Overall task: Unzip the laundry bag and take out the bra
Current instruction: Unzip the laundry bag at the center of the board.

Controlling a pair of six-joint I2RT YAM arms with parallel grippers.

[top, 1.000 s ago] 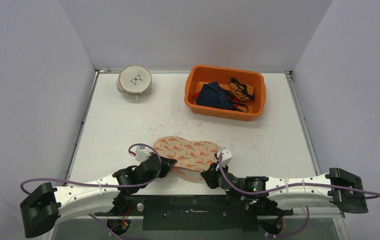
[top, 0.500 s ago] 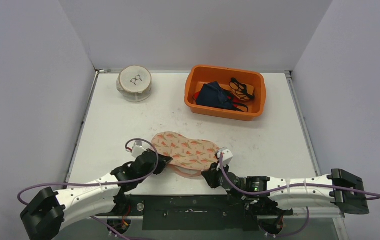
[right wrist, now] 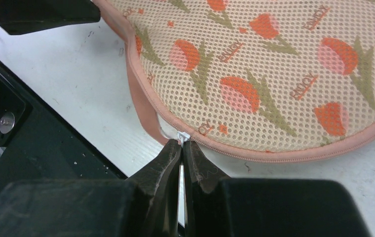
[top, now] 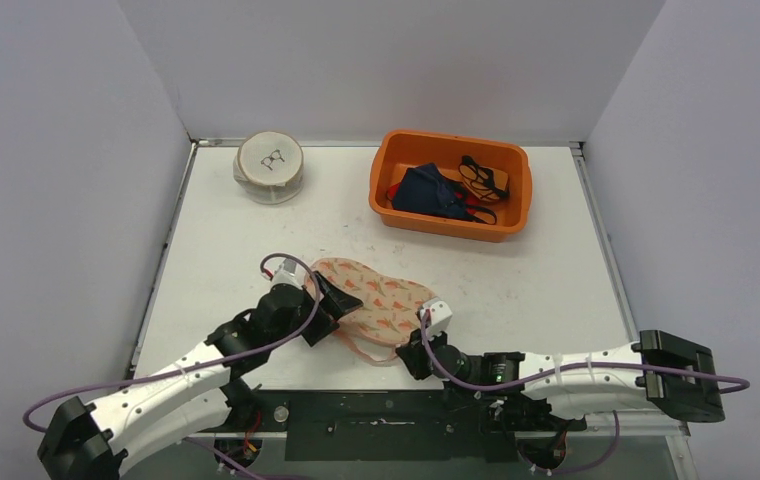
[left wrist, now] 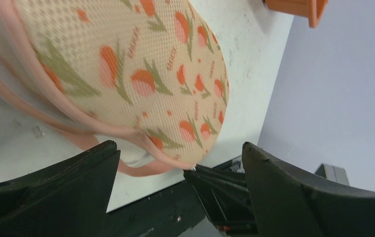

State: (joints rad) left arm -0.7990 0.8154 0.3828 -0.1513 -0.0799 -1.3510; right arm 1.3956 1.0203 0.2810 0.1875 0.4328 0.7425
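Note:
The laundry bag (top: 376, 300), peach mesh printed with orange tulips, lies near the table's front edge with its near rim held up. My right gripper (top: 417, 345) is shut on the small white zip pull (right wrist: 182, 135) at the bag's near rim, with its fingertips (right wrist: 173, 150) pressed together. At the bag's left end, my left gripper (top: 332, 303) stands open; its wide black fingers (left wrist: 52, 182) frame the bag (left wrist: 126, 64) without touching it. The bra is hidden.
An orange bin (top: 516, 215) at the back right holds dark garments. A round white zipped pouch (top: 270, 167) sits at the back left. The black base frame (top: 386, 412) runs along the near edge just below the bag.
My left gripper has opened and let go of the bag's left end, rising a little. The bag and my right gripper, holding the pull, have hardly moved.

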